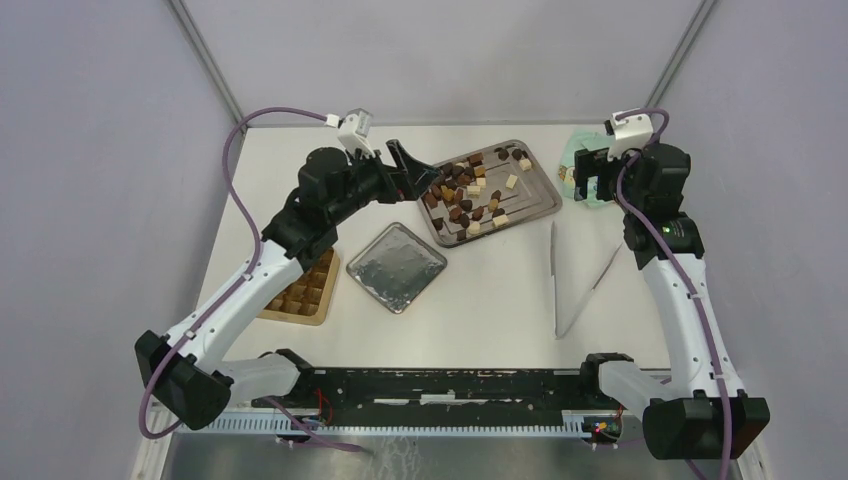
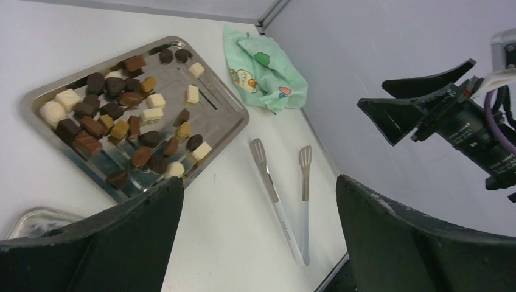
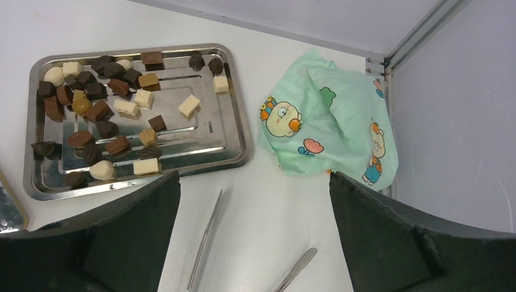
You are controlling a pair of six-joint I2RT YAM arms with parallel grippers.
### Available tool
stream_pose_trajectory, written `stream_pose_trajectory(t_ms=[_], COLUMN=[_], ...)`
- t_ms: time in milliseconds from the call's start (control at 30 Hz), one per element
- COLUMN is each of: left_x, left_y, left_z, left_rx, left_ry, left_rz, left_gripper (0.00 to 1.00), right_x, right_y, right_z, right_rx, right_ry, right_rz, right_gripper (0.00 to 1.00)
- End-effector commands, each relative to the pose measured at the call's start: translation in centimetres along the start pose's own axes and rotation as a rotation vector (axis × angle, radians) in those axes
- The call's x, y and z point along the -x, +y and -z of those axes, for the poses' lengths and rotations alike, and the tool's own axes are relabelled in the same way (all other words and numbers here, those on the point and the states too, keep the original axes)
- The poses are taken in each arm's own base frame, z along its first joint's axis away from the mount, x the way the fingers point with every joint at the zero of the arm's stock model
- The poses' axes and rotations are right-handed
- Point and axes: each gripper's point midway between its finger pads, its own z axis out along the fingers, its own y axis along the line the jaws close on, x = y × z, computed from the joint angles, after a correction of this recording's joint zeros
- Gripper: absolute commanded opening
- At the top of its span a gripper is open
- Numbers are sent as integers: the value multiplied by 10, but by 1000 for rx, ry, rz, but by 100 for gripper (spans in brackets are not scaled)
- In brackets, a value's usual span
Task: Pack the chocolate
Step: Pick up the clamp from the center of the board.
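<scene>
Chocolate (image 1: 468, 192) pcs lie scattered on steel tray (image 1: 543, 190), far centre of table; gold tin (image 1: 296, 319) under L arm is empty. Left gripper (image 1: 415, 168) hovers at tray's left end, jaws wide, empty. Right gripper (image 1: 592, 178) also wide, empty, by green cloth (image 3: 328, 121).

You have two arms, left arm (image 1: 235, 295) and right arm (image 1: 680, 300), each built of white link shells joined by black housings. A purple cable (image 1: 226, 160) runs along each. A small white camera block (image 1: 355, 130) tops each wrist. The left gripper (image 2: 258, 182) has broad matte black fingers (image 2: 122, 243), rough-edged.
</scene>
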Motion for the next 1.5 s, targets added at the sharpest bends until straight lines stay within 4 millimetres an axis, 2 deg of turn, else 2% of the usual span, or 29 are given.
stream_pose_trajectory(t_ms=[0,100,233,333,433,533,700,833,1000,1067,1133,1267,1367,1467], left_x=[20,14,6,-3,-20,-38,-59,-65,-66,-67,-69,-73,-75,-76], left_y=[-47,-51,-55,-51,-38,-25,-18,-12,-13,-13,-11,-7,-7,-6], left_z=[-3,-7,-13,-20,-31,-41,-50,-54,-60,-61,-62,-63,-62,-59], left_rx=[-206,-248,-294,-307,-279,-240,-214,-192,-190,-188,-184,-167,-165,-161], left_ry=[-41,-33,-35,-33,-7,43,98,105,123,129,133,134,136,133], left_rz=[40,61,105,136,152,176,193,200,201,202,206,216,221,221], left_gripper=[100,100,100,100,100,99,98,98,98,97,97,97,96,96], right_x=[4,-10,-46,-68,-88,-104,-135,-162,-201,-209,-218,-248,-260,-269], right_y=[6,37,91,100,93,68,30,0,-18,-30,-40,-29,-25,-24], right_z=[2,1,15,15,9,2,-2,-1,5,8,13,15,11,6], right_rx=[25,210,574,631,594,490,269,80,-43,-114,-190,-170,-182,-202], right_ry=[-37,-51,-44,17,93,160,276,387,538,541,546,568,549,551], right_rz=[6,116,318,284,225,182,93,-15,-160,-184,-218,-333,-411,-463], right_gripper=[98,98,98,98,98,98,98,98,98,98,93,85,74,68])
